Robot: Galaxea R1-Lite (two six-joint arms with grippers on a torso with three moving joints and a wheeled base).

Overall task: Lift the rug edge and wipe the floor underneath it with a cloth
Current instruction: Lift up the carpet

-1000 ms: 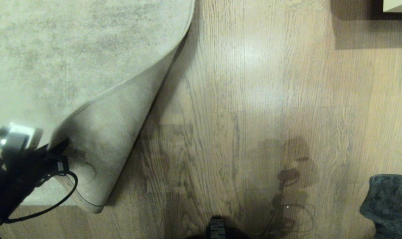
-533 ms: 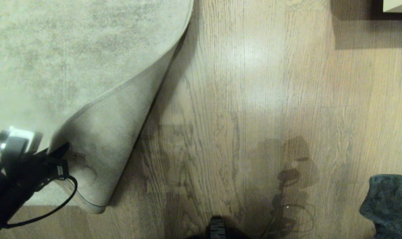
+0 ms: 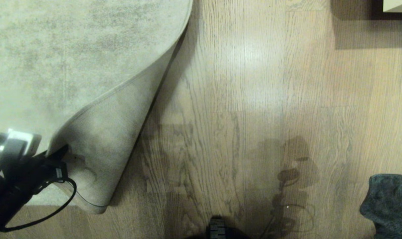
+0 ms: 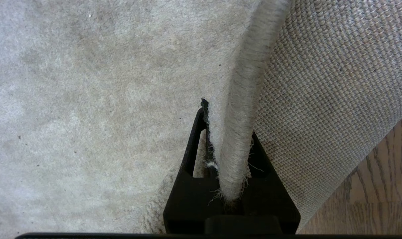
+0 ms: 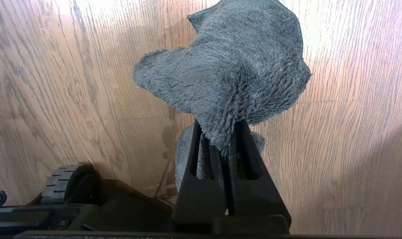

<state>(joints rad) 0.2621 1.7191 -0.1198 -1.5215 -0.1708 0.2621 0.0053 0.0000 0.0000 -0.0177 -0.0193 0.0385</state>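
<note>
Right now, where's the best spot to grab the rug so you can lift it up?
Probably the thin bound edge at the corner, taken from the side with one finger on the pile and one on the woven backing. The rug is flat and wide, so only its rim fits between fingers. The left gripper pinches exactly there, folding the corner over off the floor.

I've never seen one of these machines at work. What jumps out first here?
The big pale rug has its corner folded back on the left, showing its backing, pinched by the left gripper. At the right edge, the right gripper holds a fuzzy grey cloth above bare wood floor.
</note>
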